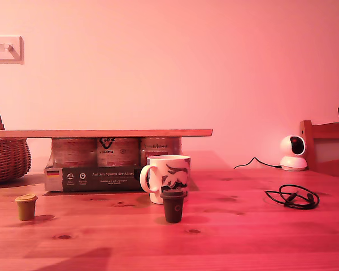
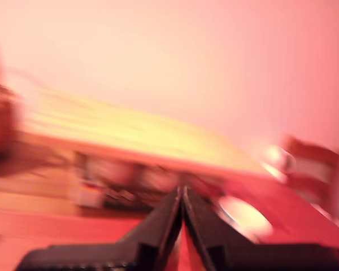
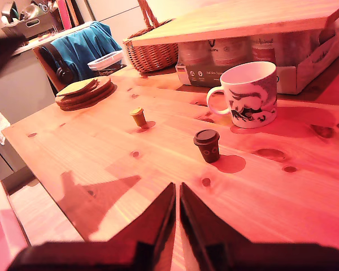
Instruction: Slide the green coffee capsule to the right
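- The green coffee capsule [image 1: 26, 206] stands upright on the wooden table [image 1: 243, 237], alone, far toward the exterior view's left, well apart from everything else.
- My first gripper [image 2: 182, 195] has its jaws pressed together on nothing; its view is badly blurred. My second gripper [image 3: 177, 195] is likewise clenched and empty, hovering high over the table, with the capsule [image 3: 138, 117] near its 11 o'clock and far off.
- Risk, as I judge it: the capsule is small and tapered, so a push high on its rim could tip it instead of sliding it; a low, slow contact seems safer.
- From the capsule in the exterior view, the dark capsule [image 1: 173, 205] and the mug [image 1: 166, 178] lie at 3 o'clock, right along the sliding path; a long push could knock either.
- The carton of jars [image 1: 93, 169] under a wooden board [image 1: 101, 133] sits at its 1 o'clock, the wicker basket [image 1: 7, 158] at 11 o'clock; a coiled black cable [image 1: 292, 197] and a small white camera [image 1: 294, 152] are far away toward 3 o'clock.
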